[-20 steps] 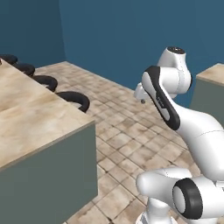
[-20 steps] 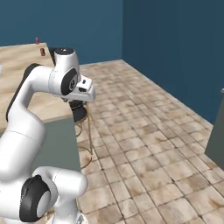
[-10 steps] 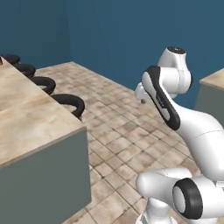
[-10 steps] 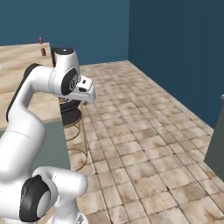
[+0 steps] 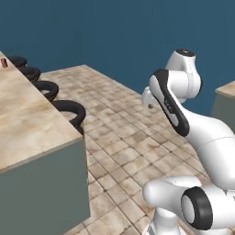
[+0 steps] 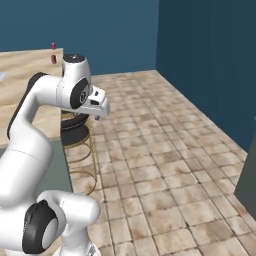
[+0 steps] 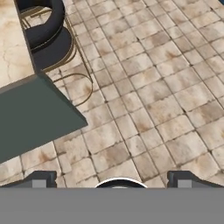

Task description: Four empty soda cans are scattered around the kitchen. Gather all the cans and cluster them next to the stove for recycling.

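Hanging wide open and holding nothing, the tool looks down on tan tiled floor beside the beige marble worktop with round black stools. A small red soda can stands far off on that worktop; I judge it light, thin-walled, smooth, best taken around its middle.

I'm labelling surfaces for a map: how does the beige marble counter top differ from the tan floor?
The beige marble counter top is one unbroken veined slab; the tan tiled floor is cut into square tiles by darker joints. The counter top sits raised on a grey-green cabinet panel; the floor lies below. The counter top is paler, the floor browner. Both are flat and stone-coloured.
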Available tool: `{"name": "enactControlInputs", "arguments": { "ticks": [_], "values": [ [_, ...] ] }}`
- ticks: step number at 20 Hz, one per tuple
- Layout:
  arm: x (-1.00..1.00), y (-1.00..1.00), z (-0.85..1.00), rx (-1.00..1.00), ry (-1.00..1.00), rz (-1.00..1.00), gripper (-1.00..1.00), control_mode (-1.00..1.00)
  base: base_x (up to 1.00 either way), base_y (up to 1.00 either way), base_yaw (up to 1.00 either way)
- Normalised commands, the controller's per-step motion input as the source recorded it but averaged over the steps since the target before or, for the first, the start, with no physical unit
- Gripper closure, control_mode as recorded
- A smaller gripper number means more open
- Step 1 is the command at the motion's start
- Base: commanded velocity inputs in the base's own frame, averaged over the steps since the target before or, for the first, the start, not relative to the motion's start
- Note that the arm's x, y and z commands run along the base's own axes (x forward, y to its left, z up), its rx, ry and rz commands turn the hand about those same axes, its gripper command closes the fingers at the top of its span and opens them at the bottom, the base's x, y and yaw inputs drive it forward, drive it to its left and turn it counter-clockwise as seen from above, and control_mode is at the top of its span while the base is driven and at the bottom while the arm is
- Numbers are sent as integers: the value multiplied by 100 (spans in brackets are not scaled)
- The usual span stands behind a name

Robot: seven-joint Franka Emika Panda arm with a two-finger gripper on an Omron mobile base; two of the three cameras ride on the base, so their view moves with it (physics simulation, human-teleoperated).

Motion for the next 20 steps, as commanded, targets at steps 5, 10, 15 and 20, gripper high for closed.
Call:
{"name": "enactControlInputs", "arguments": {
  "ticks": [5, 10, 15, 20],
  "values": [
    [0, 0, 0, 0, 0, 0, -100, 100, 44, -32, 20],
    [0, 0, 0, 0, 0, 0, -100, 100, 42, -34, 17],
    [0, 0, 0, 0, 0, 0, -100, 100, 41, -38, 10],
    [0, 0, 0, 0, 0, 0, -100, 100, 40, -38, 8]
  ]
}}
